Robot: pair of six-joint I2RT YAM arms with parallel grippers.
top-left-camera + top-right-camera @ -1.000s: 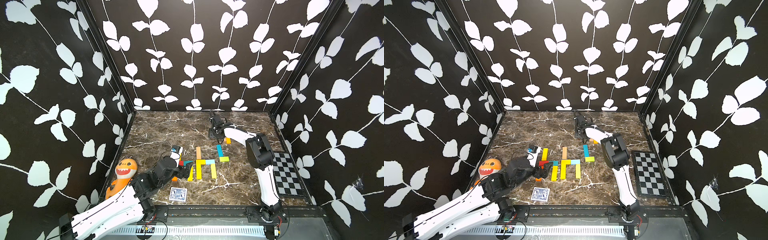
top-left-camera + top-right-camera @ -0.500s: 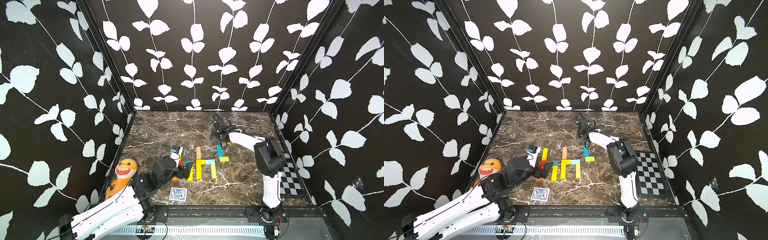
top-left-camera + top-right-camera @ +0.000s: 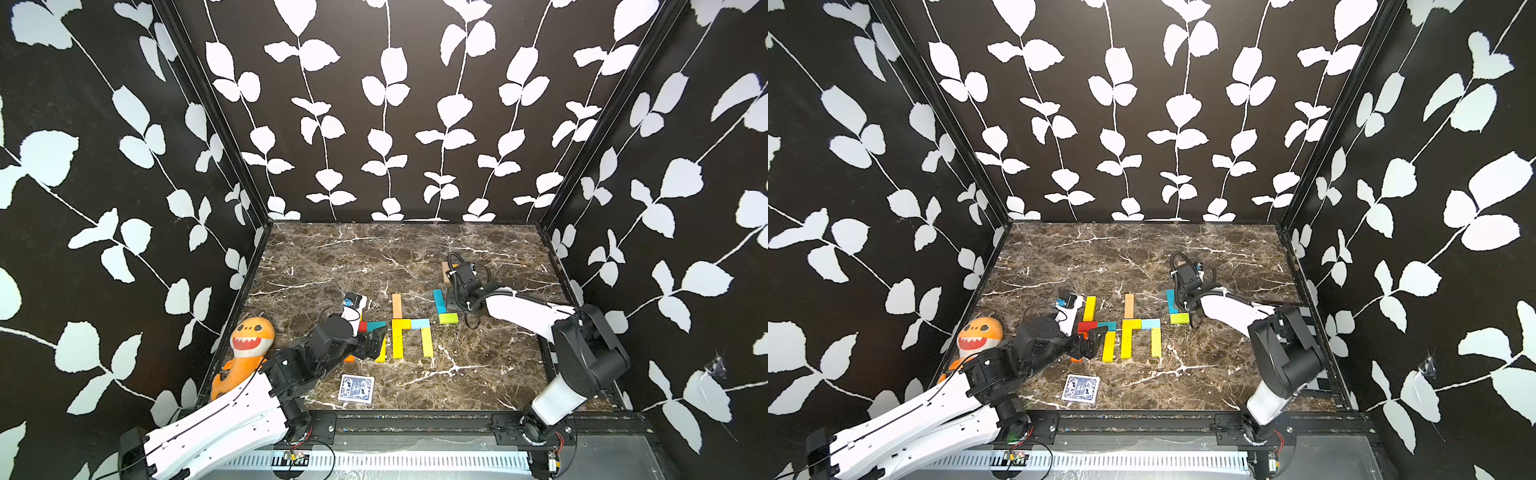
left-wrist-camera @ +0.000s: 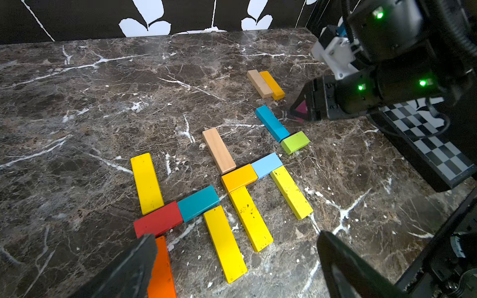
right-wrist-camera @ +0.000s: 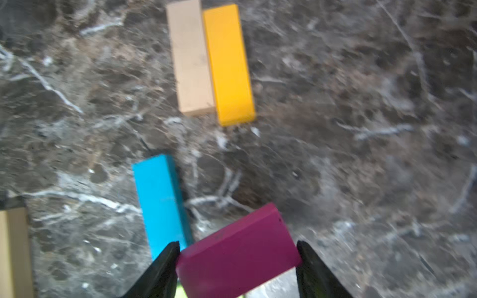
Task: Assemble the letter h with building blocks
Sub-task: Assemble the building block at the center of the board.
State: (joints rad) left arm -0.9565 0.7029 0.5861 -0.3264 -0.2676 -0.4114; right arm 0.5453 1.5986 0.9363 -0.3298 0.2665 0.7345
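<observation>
**Right tool** [image 5: 237, 251]: partly closed on a pink block [image 5: 240, 232], which sits skewed between the fingers. In a top view this tool is right of centre, low over the tabletop [image 3: 374, 257] and just beside a blue block [image 3: 439, 300] and a green block [image 3: 449, 318] that meet in an L. Whether the pink block touches the tabletop cannot be told.

**Left tool** [image 4: 233, 242]: jaws wide apart and holding nothing. It is well above the left-hand group of blocks [image 3: 409, 332], which lie flat in h-like groups at lower centre of the top view.

**Spares**: a tan block [image 5: 191, 59] and an orange block [image 5: 229, 64] lie side by side, touching, just above the right tool in the top view.

**Handling, as judged**: the blocks are light, rigid painted wood and not fragile. The smooth paint may let a block twist in the grip, as the skew here suggests. The best hold is across the narrow sides at mid-length, fingers square to the faces. Set it down gently, because the neighbouring blocks are loose and slide easily on the polished stone.
</observation>
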